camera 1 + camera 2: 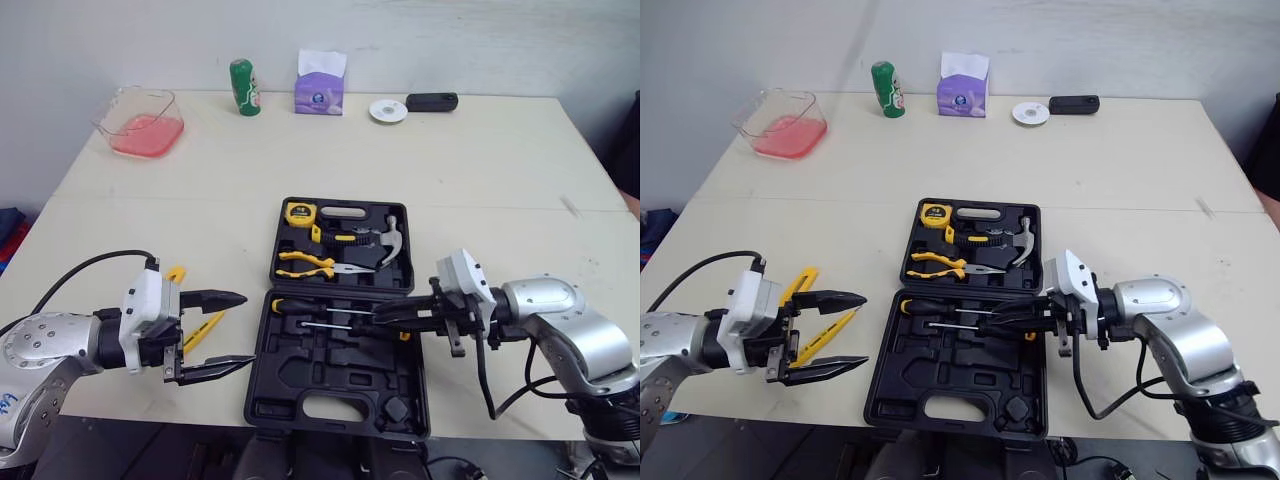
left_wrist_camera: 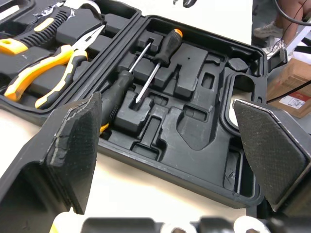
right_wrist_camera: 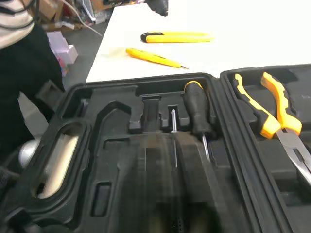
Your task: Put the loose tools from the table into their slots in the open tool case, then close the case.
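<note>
Left eye view: the left gripper (image 1: 248, 329) is held wide open just beside the tool case (image 1: 345, 365). A yellow tester (image 1: 205, 330) lies beneath it. Pickup is judged next: lowering, then closing around it.

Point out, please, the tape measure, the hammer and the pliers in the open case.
tape measure (image 1: 298, 211), left eye view, on its yellow body.
hammer (image 1: 392, 238), left eye view, on its silver head.
pliers (image 1: 303, 263), left eye view, on a yellow handle.
</note>
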